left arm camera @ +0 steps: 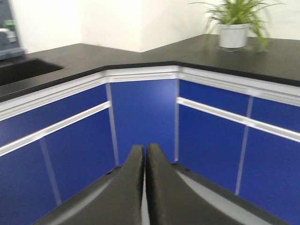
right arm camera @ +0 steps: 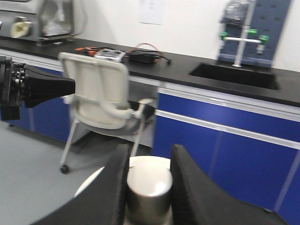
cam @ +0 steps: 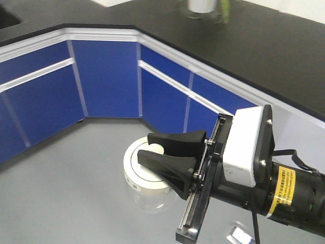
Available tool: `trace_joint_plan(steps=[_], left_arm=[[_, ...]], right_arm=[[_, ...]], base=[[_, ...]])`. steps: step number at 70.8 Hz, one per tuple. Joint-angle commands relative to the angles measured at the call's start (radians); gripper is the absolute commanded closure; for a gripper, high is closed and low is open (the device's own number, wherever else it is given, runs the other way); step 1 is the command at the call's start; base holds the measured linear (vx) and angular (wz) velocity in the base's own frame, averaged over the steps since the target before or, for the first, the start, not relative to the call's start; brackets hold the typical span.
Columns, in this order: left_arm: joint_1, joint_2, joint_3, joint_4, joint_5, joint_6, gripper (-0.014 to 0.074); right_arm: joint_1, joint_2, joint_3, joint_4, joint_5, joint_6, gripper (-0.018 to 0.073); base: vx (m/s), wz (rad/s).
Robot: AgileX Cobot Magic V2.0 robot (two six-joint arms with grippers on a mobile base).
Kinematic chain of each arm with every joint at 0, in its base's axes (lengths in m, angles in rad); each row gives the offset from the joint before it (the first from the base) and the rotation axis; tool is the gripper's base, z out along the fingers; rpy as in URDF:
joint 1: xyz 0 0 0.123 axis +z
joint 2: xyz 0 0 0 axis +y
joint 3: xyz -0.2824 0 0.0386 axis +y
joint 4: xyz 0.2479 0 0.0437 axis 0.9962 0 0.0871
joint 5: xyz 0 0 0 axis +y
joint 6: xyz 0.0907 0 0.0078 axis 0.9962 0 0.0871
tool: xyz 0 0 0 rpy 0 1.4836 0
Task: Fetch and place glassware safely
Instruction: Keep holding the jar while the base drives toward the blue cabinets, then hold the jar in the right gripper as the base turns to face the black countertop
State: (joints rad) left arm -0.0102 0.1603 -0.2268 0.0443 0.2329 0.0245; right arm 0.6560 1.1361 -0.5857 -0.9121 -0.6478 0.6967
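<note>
— Any lettering you can read out there?
— One candidate: a yellow label (cam: 288, 191) with black print, on the dark barrel behind the right gripper (cam: 143, 147), near right in the front view. The print's too small for you to read.
— Anything farther off?
— A white sheet (right arm camera: 151, 10) on the far wall in the right wrist view, blurred. Nothing legible.

Squat clear glass jar (cam: 131, 168) — off-white-lidded, knob on top — upright.
</note>
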Motion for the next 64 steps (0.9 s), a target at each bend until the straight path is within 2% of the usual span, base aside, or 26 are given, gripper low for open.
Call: trace_joint_plan(steps=[1, 64], left_arm=[[-0.005, 0.012, -0.027, -0.003, -0.071, -0.01, 0.0603], [-0.005, 0.012, -0.027, -0.003, -0.071, -0.01, 0.0603]], right_arm=[[0.001, -0.026, -0.033, 0.043, -0.075, -0.008, 0.0559], [0.001, -0.026, -0.033, 0.043, -0.075, -0.008, 0.0559]], base=[[0.18, -0.69], [0.17, -0.65]])
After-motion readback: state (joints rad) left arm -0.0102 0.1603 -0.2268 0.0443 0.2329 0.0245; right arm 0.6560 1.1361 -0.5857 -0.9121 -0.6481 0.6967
